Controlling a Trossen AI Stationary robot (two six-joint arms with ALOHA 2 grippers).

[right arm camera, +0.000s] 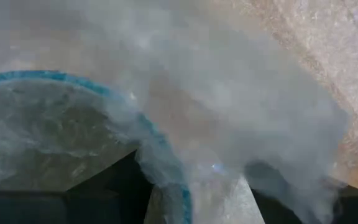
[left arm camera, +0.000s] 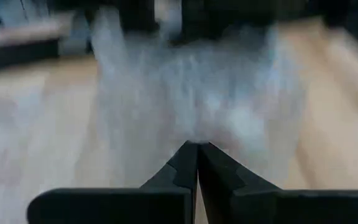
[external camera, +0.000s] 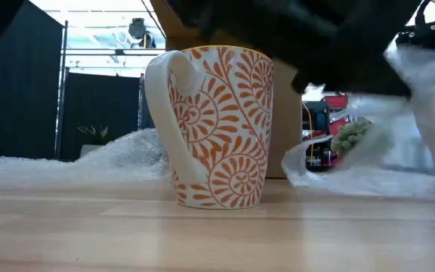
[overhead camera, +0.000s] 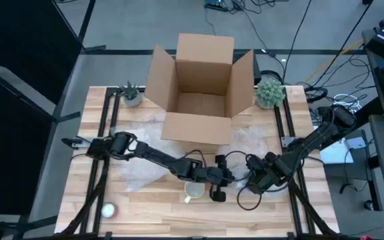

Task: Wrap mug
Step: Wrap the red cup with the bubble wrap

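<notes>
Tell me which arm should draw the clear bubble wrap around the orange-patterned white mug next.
Left, probably. The left gripper is shut and empty, beside the orange-patterned white mug. The right gripper sits farther off.

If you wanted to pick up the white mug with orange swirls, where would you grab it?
Probably by the rim of the white mug with orange swirly leaves, coming from above: it stands upright with its mouth open, and its handle sticks out sideways as a second choice.

We see a wooden table (overhead camera: 145, 193) carrying an open cardboard box (overhead camera: 199, 93), two small plants (overhead camera: 131, 94), bubble wrap (overhead camera: 142, 170) and a patterned mug (external camera: 214, 125).
</notes>
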